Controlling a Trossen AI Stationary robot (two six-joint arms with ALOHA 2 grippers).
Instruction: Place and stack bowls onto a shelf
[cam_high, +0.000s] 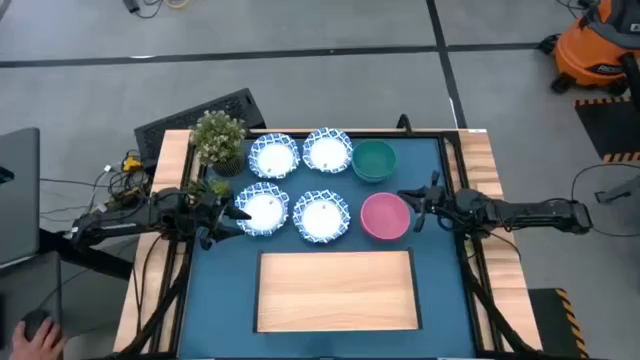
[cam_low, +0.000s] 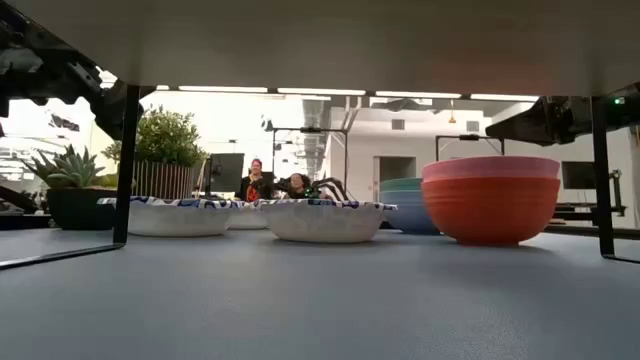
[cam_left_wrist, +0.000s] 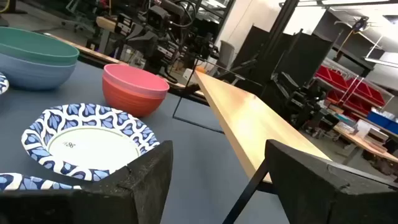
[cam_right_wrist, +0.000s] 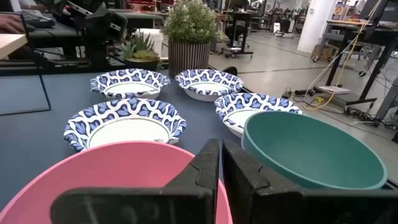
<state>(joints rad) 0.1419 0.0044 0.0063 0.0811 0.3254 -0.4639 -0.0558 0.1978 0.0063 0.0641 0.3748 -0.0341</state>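
Patience: your right claw (cam_high: 412, 207) hovers closed and empty beside the pink bowl (cam_high: 384, 216); open it (left claw (cam_high: 222, 211) gapes, empty) before descending.

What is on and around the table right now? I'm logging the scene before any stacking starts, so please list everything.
White bowls with blue patterned rims: four, white and blue, in a two-by-two block at the back middle of the blue table top.
Plain nested bowls: two, green in blue, right of the back pair.
Plain nested bowls: two, pink in red, right of the front pair, by the right gripper.
Light-wood shelf board: one, pale wood, front middle, nothing on it.
Potted plant with pale flowers: one, green, back left corner.
Orange shop vacuum: one, on the floor, far right.
Left gripper: open, at the front-left patterned bowl.
Right gripper: shut, at the pink bowl's rim.
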